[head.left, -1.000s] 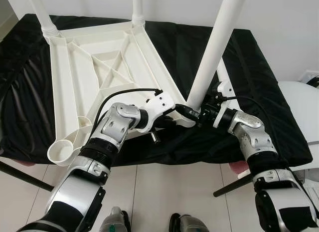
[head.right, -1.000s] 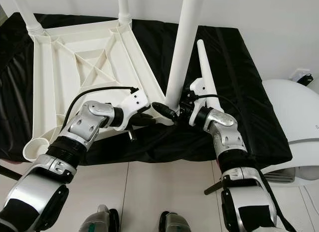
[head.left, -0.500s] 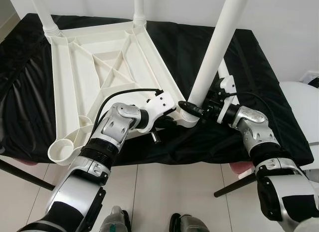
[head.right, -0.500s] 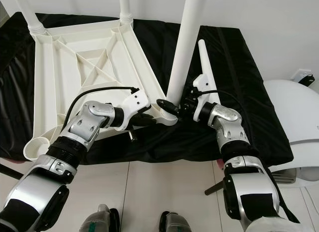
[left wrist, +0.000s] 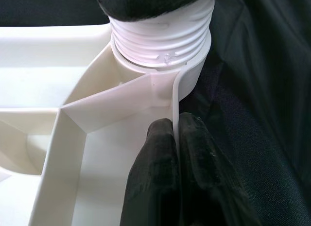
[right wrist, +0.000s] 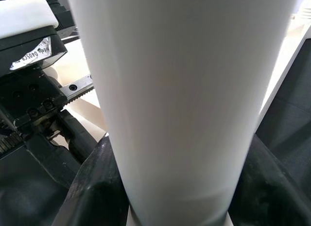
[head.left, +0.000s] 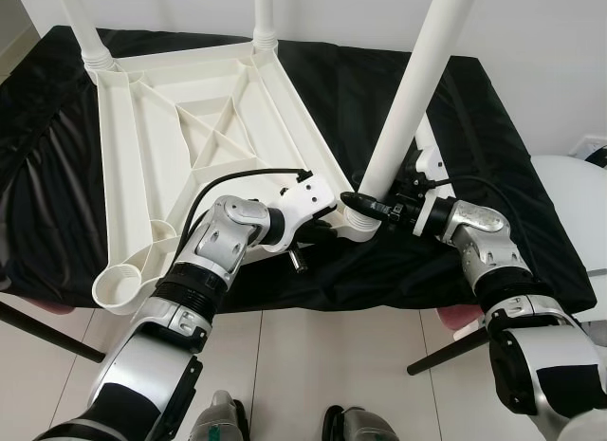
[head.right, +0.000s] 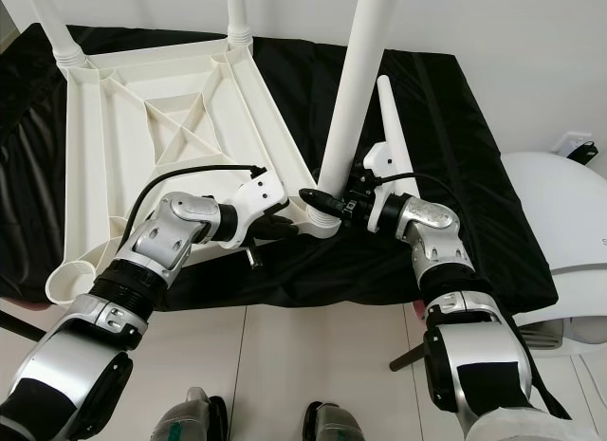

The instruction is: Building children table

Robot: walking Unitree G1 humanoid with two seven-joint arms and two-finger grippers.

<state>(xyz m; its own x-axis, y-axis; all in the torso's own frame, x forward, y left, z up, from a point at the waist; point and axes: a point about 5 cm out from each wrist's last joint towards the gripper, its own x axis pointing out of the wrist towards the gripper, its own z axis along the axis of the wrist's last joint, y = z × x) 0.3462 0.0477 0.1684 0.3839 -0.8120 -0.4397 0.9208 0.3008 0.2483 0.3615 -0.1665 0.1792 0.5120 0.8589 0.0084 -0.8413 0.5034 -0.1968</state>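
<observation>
The white children's table top [head.left: 190, 128] lies upside down on a black cloth. Two legs stand in its far corners. A third white leg [head.left: 413, 100] stands in the near right corner socket [left wrist: 160, 36], leaning right. My right gripper [head.left: 368, 206] is shut around that leg's base, and the leg [right wrist: 184, 90] sits between its black fingers [right wrist: 92, 187]. My left gripper [left wrist: 176, 138] is shut on the table top's rim just beside that socket. A fourth leg [head.right: 391, 119] lies loose on the cloth behind my right wrist. The near left corner socket [head.left: 119, 289] holds nothing.
The cloth-covered work surface [head.left: 531, 223] ends just in front of my arms, with dark stand legs [head.left: 446, 351] below it. A white rounded appliance [head.left: 574, 204] stands at the right. A white wall is behind, tiled floor below.
My right wrist has turned around the leg's base and the forearm has swung outward. The leg's top has leaned a little further right. The left arm has stayed put.
</observation>
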